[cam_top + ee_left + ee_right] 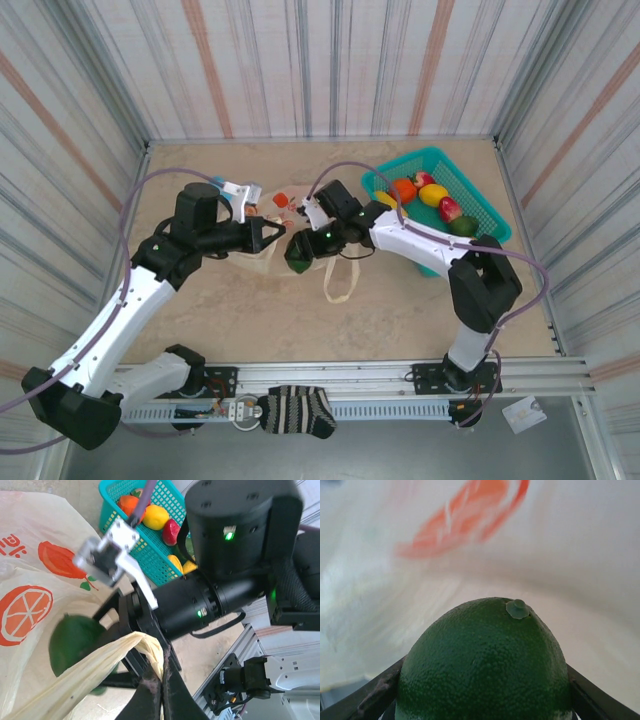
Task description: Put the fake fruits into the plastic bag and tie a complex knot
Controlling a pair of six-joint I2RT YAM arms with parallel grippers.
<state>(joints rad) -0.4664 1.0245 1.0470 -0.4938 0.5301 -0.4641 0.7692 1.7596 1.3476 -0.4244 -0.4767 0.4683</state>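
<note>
The cream plastic bag (258, 259) with orange fruit prints lies at mid-table. My left gripper (162, 672) is shut on one twisted handle (100, 665) and holds the mouth up. My right gripper (485, 692) is shut on a dark green round fruit (485, 665), which sits between both fingers with its stem end forward. It reaches into the bag's mouth, the bag wall (530, 555) behind and beside it. In the left wrist view the green fruit (75, 640) shows plainly, partly behind the handle. In the top view the two grippers (283, 237) (298, 254) nearly touch.
A teal mesh basket (487, 212) stands at the back right, holding an orange (404, 190), a lemon (433, 195), a red fruit (450, 208) and a green one (463, 226). The bag's other handle (340, 282) lies loose on the table. Striped walls close in three sides.
</note>
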